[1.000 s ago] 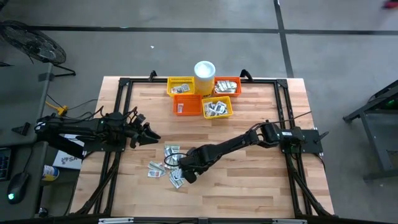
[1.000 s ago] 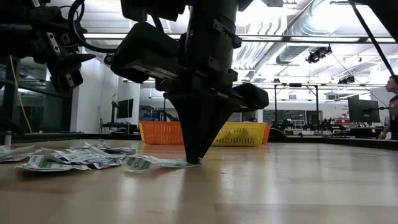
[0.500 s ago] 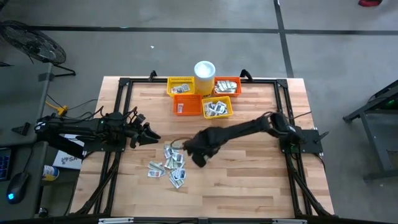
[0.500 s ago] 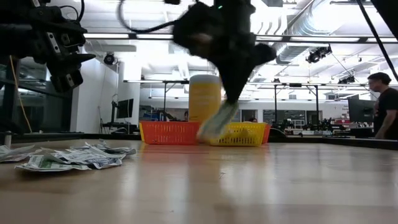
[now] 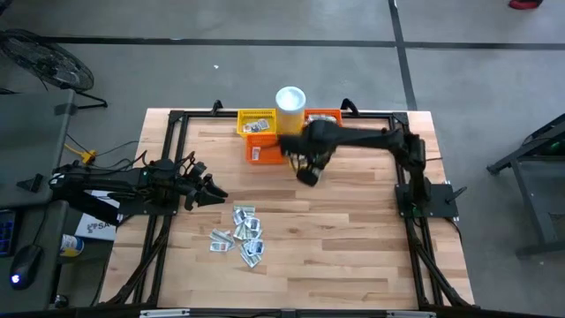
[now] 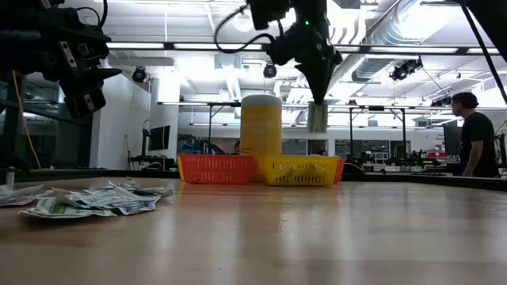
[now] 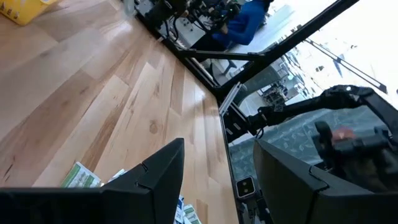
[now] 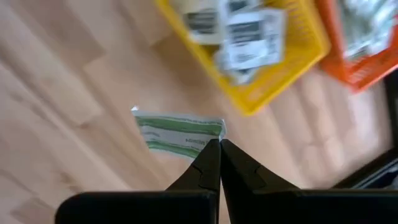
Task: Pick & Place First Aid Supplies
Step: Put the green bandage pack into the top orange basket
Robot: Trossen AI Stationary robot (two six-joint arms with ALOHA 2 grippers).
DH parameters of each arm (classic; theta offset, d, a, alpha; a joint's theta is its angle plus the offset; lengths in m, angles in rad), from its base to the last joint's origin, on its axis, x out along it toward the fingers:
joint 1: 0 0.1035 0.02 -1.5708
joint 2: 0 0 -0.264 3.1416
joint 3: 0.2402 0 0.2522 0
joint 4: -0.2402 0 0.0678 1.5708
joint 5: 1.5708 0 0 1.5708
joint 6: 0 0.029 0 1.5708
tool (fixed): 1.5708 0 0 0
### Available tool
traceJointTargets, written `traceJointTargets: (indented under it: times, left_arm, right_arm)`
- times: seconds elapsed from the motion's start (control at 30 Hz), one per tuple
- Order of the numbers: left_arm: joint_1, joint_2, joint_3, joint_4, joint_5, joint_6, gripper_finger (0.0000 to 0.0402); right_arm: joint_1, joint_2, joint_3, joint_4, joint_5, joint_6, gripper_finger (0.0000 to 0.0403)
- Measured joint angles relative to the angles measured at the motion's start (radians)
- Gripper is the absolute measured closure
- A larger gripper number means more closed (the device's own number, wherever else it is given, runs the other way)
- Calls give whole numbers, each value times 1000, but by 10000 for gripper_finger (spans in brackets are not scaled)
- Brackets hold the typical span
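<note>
Surface: pale wooden table (image 5: 353, 256) with a black frame along its edges; a bright workshop lay beyond it in the low view, with a person (image 6: 473, 133) standing at the far right.
Right gripper: the right gripper (image 8: 219, 148) hung above the table near the baskets, its fingers pinched together on one sachet (image 8: 179, 133).
Held sachet: a flat white rectangle with green bands and dark print; in the low view it dangled upright (image 6: 317, 117) from the fingertips, above the yellow basket.
Loose sachets: a scattered pile (image 5: 243, 235) of small white, grey and pale green packets lay flat on the near-middle of the table, well apart from the baskets.
Baskets: a yellow basket (image 8: 298, 59) held several white printed sachets; a red-orange basket (image 8: 367, 59) just beside it held more; a tall yellow tub with a white lid (image 5: 290, 100) stood among the baskets at the far edge.
Left gripper: the left gripper (image 5: 212, 190) waited at the left side of the table, fingers spread apart, nothing between them.
</note>
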Motion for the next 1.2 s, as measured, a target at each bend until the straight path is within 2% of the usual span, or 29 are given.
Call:
traceJointTargets:
  times: [0.43, 0.67, 0.73, 0.93, 1.2]
  left_arm:
    - [0, 0, 0, 0, 0, 0, 211]
    - [0, 0, 0, 0, 0, 0, 211]
    - [0, 0, 0, 0, 0, 0, 211]
    - [0, 0, 0, 0, 0, 0, 211]
    - [0, 0, 0, 0, 0, 0, 211]
  right_arm:
    - [-333, -36, 1, 14, 105, -483, 403]
    - [-495, -36, 1, 130, 112, -836, 403]
    - [-535, -36, 1, 169, 82, -934, 403]
    - [-637, -29, 2, 246, -131, -1139, 403]
    - [-710, 12, 2, 351, -238, -1240, 403]
